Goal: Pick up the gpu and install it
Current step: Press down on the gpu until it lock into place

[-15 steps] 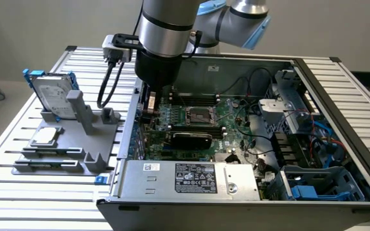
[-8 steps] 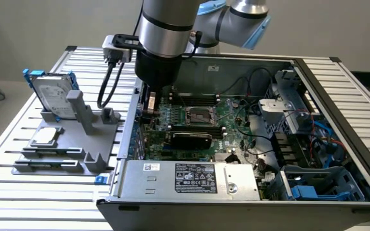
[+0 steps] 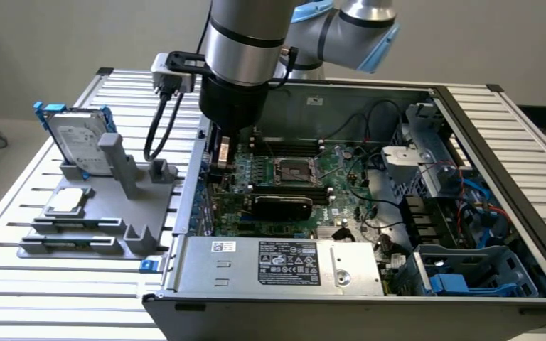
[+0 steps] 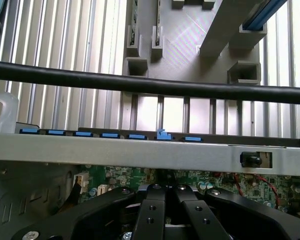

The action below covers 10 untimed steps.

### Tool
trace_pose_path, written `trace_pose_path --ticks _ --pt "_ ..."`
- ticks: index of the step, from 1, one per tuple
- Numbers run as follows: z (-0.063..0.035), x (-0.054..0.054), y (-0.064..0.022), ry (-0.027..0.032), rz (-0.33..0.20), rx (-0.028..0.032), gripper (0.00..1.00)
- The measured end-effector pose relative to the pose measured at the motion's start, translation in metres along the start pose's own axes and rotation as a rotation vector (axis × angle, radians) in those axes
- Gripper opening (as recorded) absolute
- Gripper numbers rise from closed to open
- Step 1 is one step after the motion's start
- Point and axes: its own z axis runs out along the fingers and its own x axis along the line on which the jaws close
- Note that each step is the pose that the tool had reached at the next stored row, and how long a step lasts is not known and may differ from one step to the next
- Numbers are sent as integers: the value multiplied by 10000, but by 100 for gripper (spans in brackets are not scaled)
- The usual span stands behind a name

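Gripper [image 3: 224, 160] state: closed; cannot tell whether it holds anything. Beside it, the gpu [image 3: 283, 207] looks light, stiff, fragile; best gripped along board edges.

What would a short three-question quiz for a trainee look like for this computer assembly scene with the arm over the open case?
1. True or false: the gpu lies on the grey holder outside the computer case.
2. Which item stands upright at the holder's back: A) the hard drive, B) the processor chip, C) the power supply?
3. Fill in: the gripper is lowered over the ____ inside the case.

Key: 1 false, it sits on the motherboard; 2 A; 3 motherboard.
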Motion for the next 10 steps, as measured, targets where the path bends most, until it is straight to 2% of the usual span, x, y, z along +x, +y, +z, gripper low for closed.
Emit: trace_pose_path --ticks 3,5,10 --pt "-87 4 10 3 -2 -40 11" --pt "-152 9 -2 3 -1 -46 11" --pt "-198 32 -95 4 0 -38 11"
